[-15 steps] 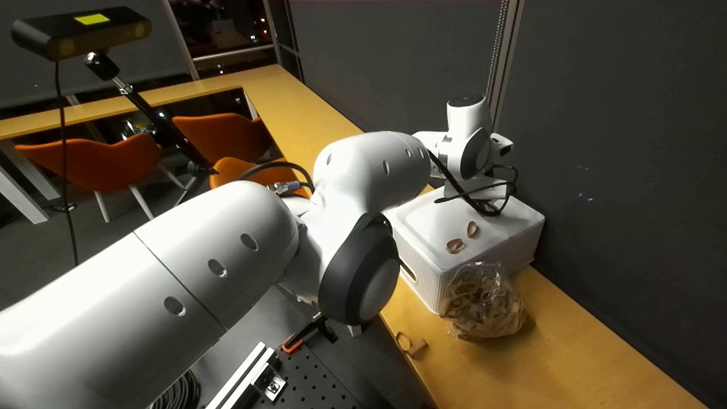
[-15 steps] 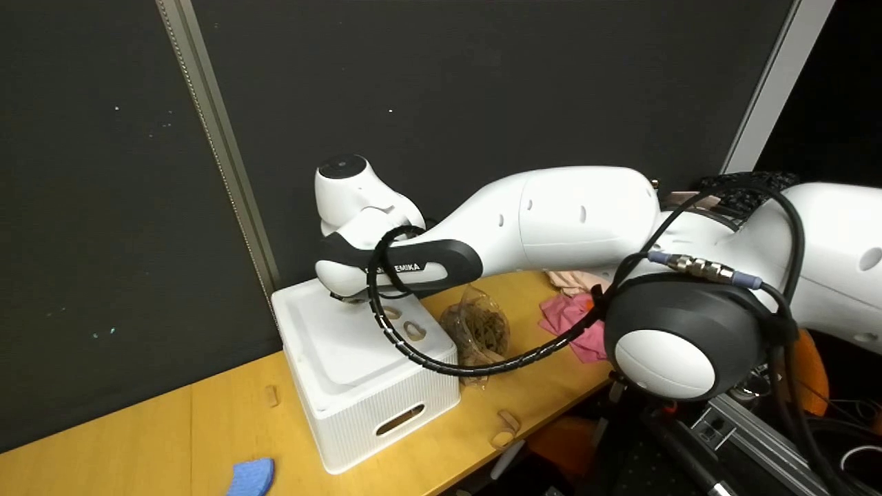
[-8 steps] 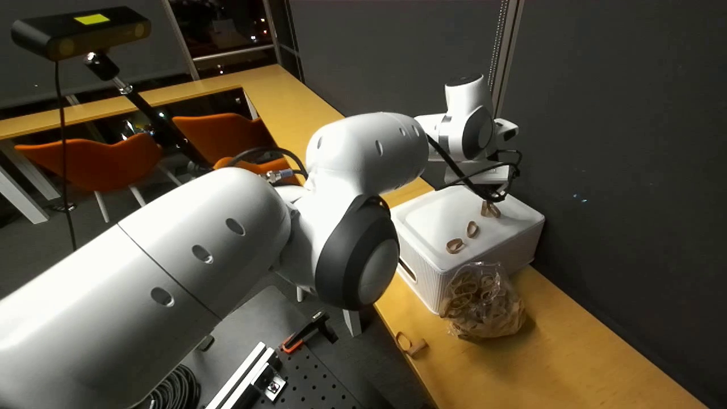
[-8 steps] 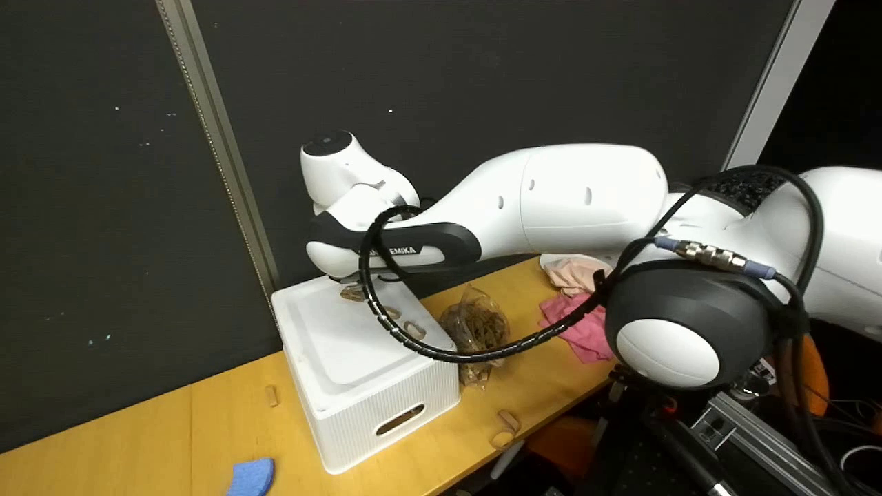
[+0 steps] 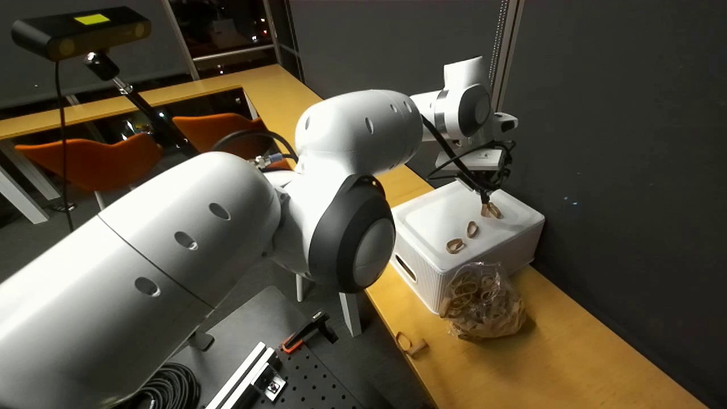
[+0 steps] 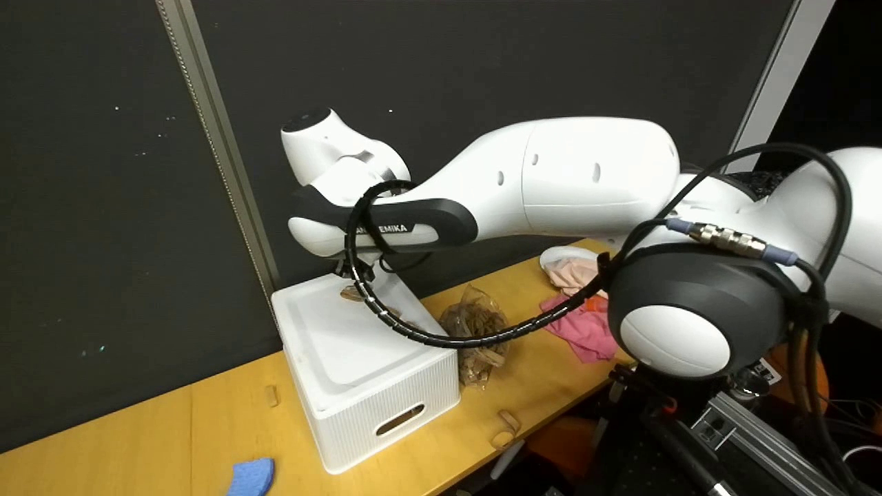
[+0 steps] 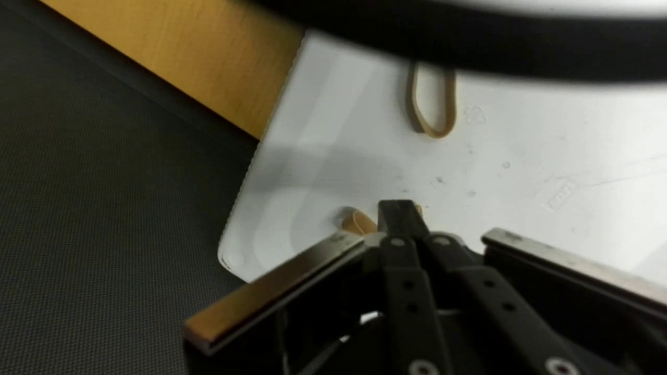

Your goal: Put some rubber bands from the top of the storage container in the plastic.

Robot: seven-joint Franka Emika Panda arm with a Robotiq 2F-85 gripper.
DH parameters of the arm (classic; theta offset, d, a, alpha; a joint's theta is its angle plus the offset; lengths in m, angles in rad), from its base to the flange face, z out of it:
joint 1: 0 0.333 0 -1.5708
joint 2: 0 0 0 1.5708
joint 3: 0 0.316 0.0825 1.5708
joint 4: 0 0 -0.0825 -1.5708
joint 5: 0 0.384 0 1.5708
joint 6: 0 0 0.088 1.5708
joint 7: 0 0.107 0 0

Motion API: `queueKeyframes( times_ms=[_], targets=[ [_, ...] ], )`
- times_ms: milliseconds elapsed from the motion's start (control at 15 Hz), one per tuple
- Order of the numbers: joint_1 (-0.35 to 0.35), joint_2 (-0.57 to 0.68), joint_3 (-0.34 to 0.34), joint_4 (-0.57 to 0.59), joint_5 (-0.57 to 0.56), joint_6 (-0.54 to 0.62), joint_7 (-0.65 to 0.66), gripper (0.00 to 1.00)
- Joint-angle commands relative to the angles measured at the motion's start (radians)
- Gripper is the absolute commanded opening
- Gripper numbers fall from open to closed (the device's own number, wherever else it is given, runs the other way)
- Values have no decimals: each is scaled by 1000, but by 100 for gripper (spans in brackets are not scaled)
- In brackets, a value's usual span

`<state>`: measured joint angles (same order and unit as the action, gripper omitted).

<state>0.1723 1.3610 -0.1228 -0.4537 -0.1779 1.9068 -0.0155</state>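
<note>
The white storage container (image 5: 434,213) stands on the table; it also shows in an exterior view (image 6: 337,344). Tan rubber bands lie on its flat top: one near the back (image 5: 493,211) and two nearer the front corner (image 5: 455,245). The clear plastic bag (image 5: 488,304), with a tan mass inside, sits on the table against the container. My gripper (image 5: 484,199) is just above the back band. In the wrist view my gripper (image 7: 400,214) has its fingertips together; a band (image 7: 357,222) shows behind them, partly hidden, and a longer loop (image 7: 449,104) lies farther off.
Loose bands (image 5: 417,347) lie near the table's front edge and another band (image 6: 271,395) lies beside the container. A blue cloth (image 6: 251,475) and a pink cloth (image 6: 582,331) are on the table. A dark wall stands close behind the container. A black cable loops around the wrist.
The arm and gripper have risen from the container's top, tilting slightly. The back rubber band, hidden by the gripper a second ago, now shows and stays in place on the lid.
</note>
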Motion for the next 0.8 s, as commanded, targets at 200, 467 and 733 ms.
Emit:
queueKeyframes(
  times_ms=[200, 467, 733],
  targets=[
    [-18, 37, 18, 24, 0, 24, -65, 52],
    [-35, 60, 34, 25, 7, 99, -153, 82],
    [-64, 56, 100, 18, 57, 140, -259, 100]
  ],
)
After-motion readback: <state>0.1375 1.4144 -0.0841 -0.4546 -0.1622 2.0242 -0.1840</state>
